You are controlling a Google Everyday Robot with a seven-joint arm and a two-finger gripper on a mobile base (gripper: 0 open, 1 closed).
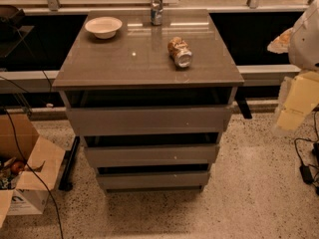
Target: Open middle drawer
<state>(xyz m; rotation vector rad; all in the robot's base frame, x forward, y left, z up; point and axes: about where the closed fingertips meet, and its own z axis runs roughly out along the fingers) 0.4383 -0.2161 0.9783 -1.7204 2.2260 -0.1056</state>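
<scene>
The middle drawer (151, 155) is the medium-height grey-brown flat front in the cabinet at the centre of the camera view. It sits between a taller front (148, 119) above and the slimmest front (152, 179) below. A dark gap shows above each front. My gripper (291, 117) is the blurred pale yellow and white shape at the right edge. It hangs in the air to the right of the cabinet, apart from it and higher than the cabinet top.
On the cabinet top (124, 59) stand a white bowl (103, 27), an upright can (156, 7) and a can lying on its side (180, 52). An open cardboard box (25, 178) sits on the floor at left. Cables (306, 171) lie at right.
</scene>
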